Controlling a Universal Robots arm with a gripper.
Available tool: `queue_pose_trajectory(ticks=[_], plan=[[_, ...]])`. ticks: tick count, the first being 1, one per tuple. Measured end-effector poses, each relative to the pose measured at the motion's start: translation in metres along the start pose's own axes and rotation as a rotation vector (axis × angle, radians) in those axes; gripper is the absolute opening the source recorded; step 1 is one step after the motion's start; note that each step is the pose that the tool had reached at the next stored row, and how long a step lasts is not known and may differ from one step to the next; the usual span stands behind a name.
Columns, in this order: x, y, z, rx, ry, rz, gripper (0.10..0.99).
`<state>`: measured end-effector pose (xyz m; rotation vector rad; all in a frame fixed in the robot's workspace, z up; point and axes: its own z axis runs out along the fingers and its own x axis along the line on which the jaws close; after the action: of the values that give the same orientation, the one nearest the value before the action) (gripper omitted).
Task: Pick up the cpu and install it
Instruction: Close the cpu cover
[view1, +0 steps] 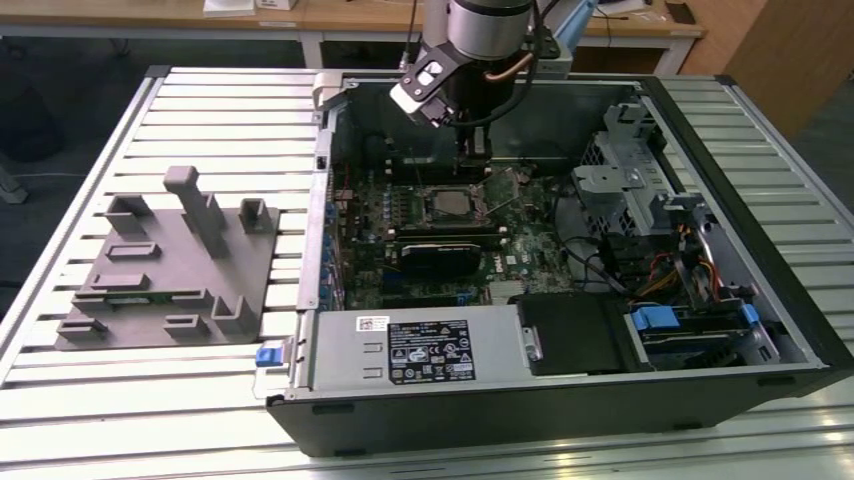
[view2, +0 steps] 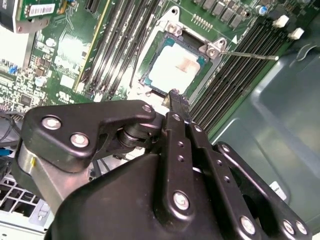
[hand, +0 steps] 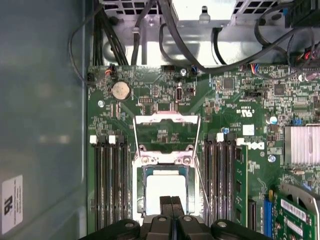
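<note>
The cpu (view1: 447, 205) lies flat in the motherboard socket inside the open computer case, its silver-grey top facing up. Both wrist views show it seated in the socket frame, cpu (view2: 175, 67) and cpu (hand: 165, 187). My gripper (view1: 474, 158) hangs just above the board, beside the socket's far edge. Its black fingers (hand: 166, 206) are pressed together with nothing between them, and the gripper (view2: 176, 96) ends a little short of the chip's edge. The socket's metal load plate (hand: 167, 131) is swung open, and its thin lever (view2: 250, 54) stands out to the side.
Memory slots (hand: 107, 185) flank the socket on both sides. A grey plastic tray (view1: 160, 290) with upright blocks sits on the slatted table at the exterior view's left. The case walls (view1: 667, 120), cables, drive cage (view1: 627, 170) and power supply (view1: 420, 350) surround the board.
</note>
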<state>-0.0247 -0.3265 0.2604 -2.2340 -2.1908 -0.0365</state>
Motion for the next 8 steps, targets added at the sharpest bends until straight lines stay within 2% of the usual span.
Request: queue_pose_trajectory(ticks=[8], plan=[[0.0001,0.0051,0.0,0.0,0.0,0.0,0.106]])
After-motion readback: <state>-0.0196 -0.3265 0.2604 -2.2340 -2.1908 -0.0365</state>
